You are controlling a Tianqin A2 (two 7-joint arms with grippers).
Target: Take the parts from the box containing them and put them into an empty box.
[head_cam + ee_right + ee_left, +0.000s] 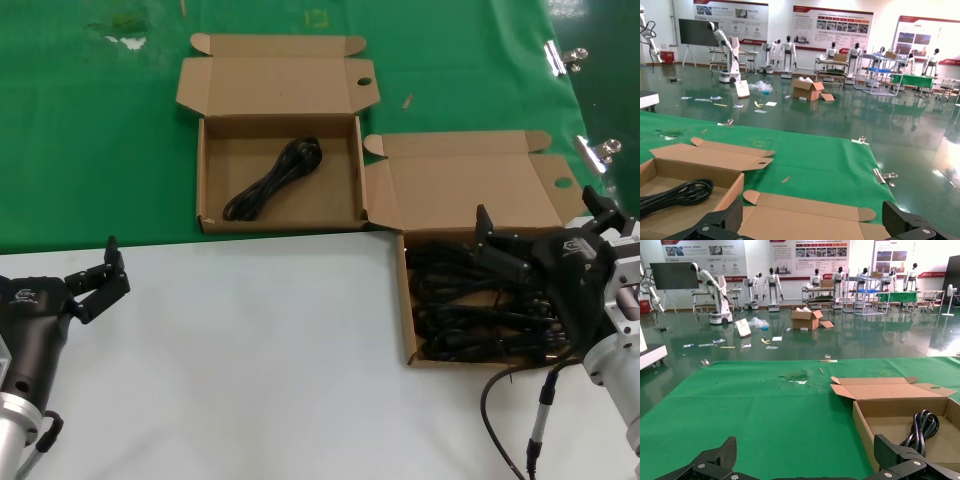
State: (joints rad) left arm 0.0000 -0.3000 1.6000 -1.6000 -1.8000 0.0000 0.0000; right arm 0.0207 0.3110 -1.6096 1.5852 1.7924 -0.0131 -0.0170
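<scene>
1. nearest us, our left gripper (100, 281) waited over the white table (260, 350), its fingers spread and empty, well apart from both boxes.
2. our right gripper (545, 245) hung over the full box (408, 330) at the table's right edge, fingers wide apart and holding nothing, just above the heap.
3. the parts (470, 305) lay in that box as a dark tangle of black corded bundles, overlapping so that we could not tell one from another at the edges.
4. we judged them light, limp and slightly springy: a bundle would sag from a pinch, and a loose loop could snag a neighbour. the best hold looked like the tied middle of a top bundle, across its narrow width.
5. farther off on the green mat (100, 130), the second box (205, 185) stood open with one cord bundle (272, 180) lying diagonally inside, so it was not truly empty.
</scene>
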